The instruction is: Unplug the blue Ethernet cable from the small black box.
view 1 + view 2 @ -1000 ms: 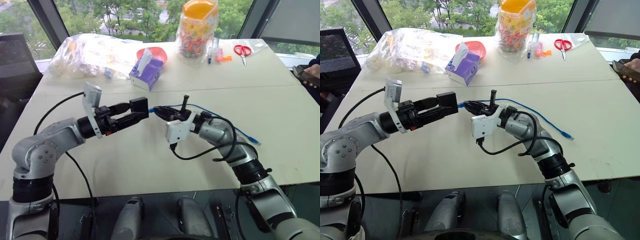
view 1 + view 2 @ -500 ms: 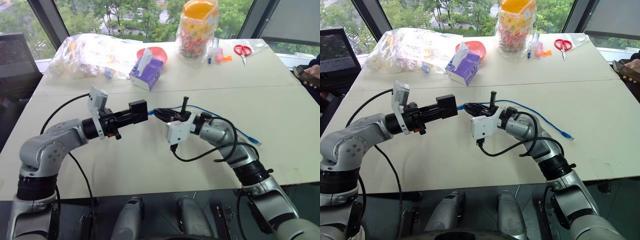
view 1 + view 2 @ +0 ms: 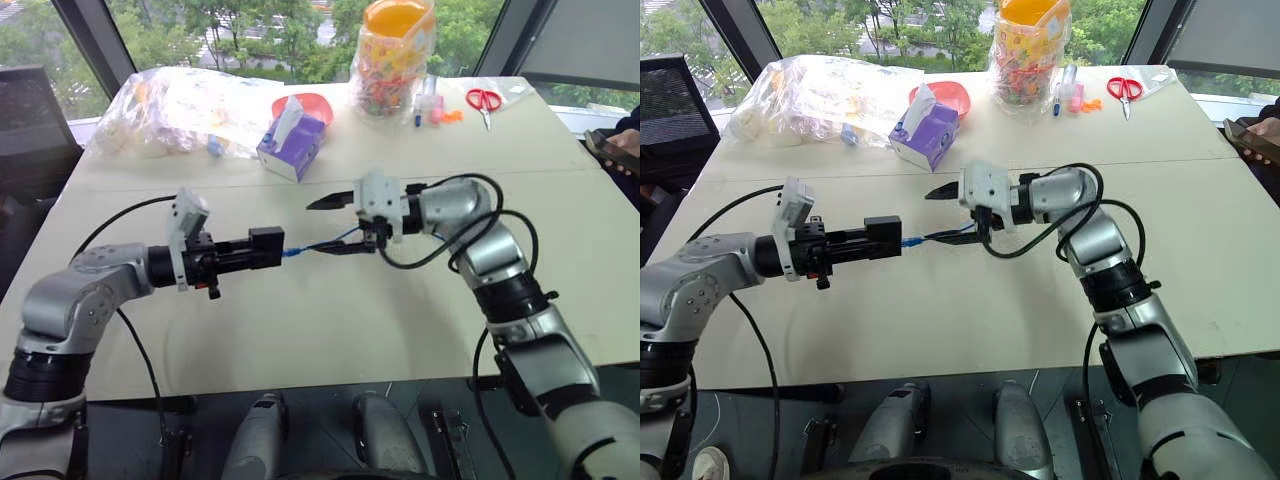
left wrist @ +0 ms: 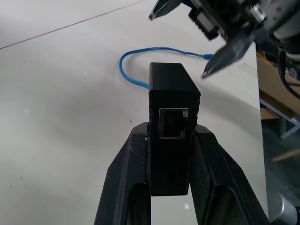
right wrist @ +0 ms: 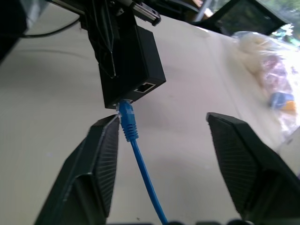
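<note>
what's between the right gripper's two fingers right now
The blue Ethernet cable runs up between the open fingers of the right gripper, close beside one, its plug at the small black box. The right wrist view shows it.

The right gripper [image 3: 950, 213], which a second ago pinched the blue Ethernet cable [image 5: 136, 154] next to the small black box [image 3: 266, 247], has spread its fingers and rolled over, so one fingertip now sits above the cord and one below. Its wrist is still off the desk [image 3: 560, 200]. The left gripper [image 4: 171, 154] has clamped tight on the box and drawn it lower, toward the desk's near left. The plug seems still seated in the box.
</note>
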Available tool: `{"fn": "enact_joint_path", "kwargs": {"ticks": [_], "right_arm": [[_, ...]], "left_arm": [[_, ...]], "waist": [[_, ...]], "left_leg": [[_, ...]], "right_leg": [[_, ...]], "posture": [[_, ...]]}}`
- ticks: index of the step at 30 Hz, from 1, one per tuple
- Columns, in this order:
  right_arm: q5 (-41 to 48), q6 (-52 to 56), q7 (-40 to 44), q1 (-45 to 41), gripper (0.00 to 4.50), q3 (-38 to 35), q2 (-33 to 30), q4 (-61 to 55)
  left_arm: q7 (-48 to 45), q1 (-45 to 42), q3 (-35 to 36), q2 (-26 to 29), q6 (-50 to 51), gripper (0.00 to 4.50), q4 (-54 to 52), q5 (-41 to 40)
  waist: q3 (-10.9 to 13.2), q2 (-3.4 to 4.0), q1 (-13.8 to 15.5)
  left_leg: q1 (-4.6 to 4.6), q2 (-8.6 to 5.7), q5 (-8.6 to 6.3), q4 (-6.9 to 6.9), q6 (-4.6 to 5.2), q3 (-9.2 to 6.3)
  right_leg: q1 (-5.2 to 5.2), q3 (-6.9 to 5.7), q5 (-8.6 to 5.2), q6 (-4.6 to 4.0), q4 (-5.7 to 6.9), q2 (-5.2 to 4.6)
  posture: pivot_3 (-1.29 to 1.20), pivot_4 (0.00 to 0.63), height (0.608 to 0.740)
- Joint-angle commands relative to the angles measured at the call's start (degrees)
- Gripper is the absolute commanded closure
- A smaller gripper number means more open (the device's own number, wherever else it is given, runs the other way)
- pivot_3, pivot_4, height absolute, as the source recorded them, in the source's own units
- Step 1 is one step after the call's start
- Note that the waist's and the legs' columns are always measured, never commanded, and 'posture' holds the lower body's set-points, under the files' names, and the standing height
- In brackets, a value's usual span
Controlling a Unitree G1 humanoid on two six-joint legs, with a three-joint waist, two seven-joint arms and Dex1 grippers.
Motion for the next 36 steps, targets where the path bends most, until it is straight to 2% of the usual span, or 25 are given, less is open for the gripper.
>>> {"fn": "enact_joint_path", "kwargs": {"ticks": [1, 6, 13, 31, 32, 34, 35, 36], "right_arm": [[4.0, 6.5, 5.3, -2.5, 1.50, -0.3, 0.0, 2.2], [4.6, 19.1, 9.2, -5.8, 1.50, 2.5, 1.2, 6.9], [7.2, 28.4, 9.3, -11.2, 1.50, 0.0, 5.2, 14.1], [8.2, 34.0, 11.0, -13.1, 1.50, 0.4, 7.0, 13.8], [8.2, 34.2, 10.9, -13.1, 2.02, 0.4, 7.1, 13.7], [8.3, 34.7, 11.1, -13.1, 2.70, 0.4, 7.1, 13.4], [8.3, 34.8, 11.1, -13.2, 3.22, 0.5, 7.1, 13.4], [8.3, 35.0, 11.1, -13.2, 3.22, 0.6, 7.1, 13.3]], "left_arm": [[-2.0, -0.8, 1.3, 0.3, -2.3, 4.01, -0.3, 0.3], [-1.1, -1.9, 3.3, -1.7, -4.8, 4.01, -0.2, 0.2], [-0.9, -2.3, 4.2, -2.4, -3.9, 4.01, -0.9, -1.0], [0.3, -1.5, 4.8, -3.8, -4.0, 4.01, -2.3, -1.4], [0.4, -1.4, 4.8, -3.7, -4.0, 4.01, -2.4, -1.4], [0.5, -1.2, 4.7, -3.8, -4.1, 4.01, -2.5, -1.4], [0.6, -1.2, 4.7, -3.8, -4.0, 4.01, -2.6, -1.5], [0.6, -1.1, 4.7, -3.8, -4.0, 4.01, -2.6, -1.6]], "waist": [[0.0, 0.00, 0.0], [0.0, 0.00, 0.0], [0.0, 0.01, -0.1], [0.0, 0.01, -0.1], [0.0, 0.01, -0.1], [0.0, 0.01, 0.0], [0.0, 0.01, 0.0], [0.0, 0.01, 0.0]], "left_leg": [[0.00, 0.00, 0.00, -0.01, 0.00, 0.00], [-0.10, 0.00, 0.00, 0.00, 0.00, 0.00], [-0.15, 0.00, 0.00, -0.01, 0.00, 0.00], [-0.22, -0.01, 0.00, 0.00, 0.00, 0.00], [-0.22, -0.01, 0.00, 0.00, 0.00, 0.00], [-0.22, -0.01, 0.00, 0.00, 0.00, 0.00], [-0.22, -0.01, 0.00, 0.00, 0.00, 0.00], [-0.22, -0.01, 0.00, 0.00, 0.00, 0.00]], "right_leg": [[0.00, 0.00, 0.00, 0.00, -0.01, 0.00], [-0.10, -0.01, 0.01, 0.02, 0.00, 0.00], [-0.17, -0.02, 0.04, 0.08, 0.04, 0.01], [-0.22, -0.03, 0.12, 0.23, 0.04, 0.01], [-0.22, -0.03, 0.12, 0.23, 0.04, 0.01], [-0.22, -0.03, 0.12, 0.23, 0.04, 0.01], [-0.22, -0.03, 0.12, 0.23, 0.04, 0.01], [-0.21, -0.03, 0.12, 0.23, 0.03, 0.01]], "posture": [[0.00, 0.150, 0.726], [0.00, 0.150, 0.726], [0.00, 0.150, 0.726], [0.00, 0.150, 0.726], [0.00, 0.150, 0.726], [0.00, 0.150, 0.726], [0.00, 0.150, 0.726], [0.00, 0.150, 0.726]]}}
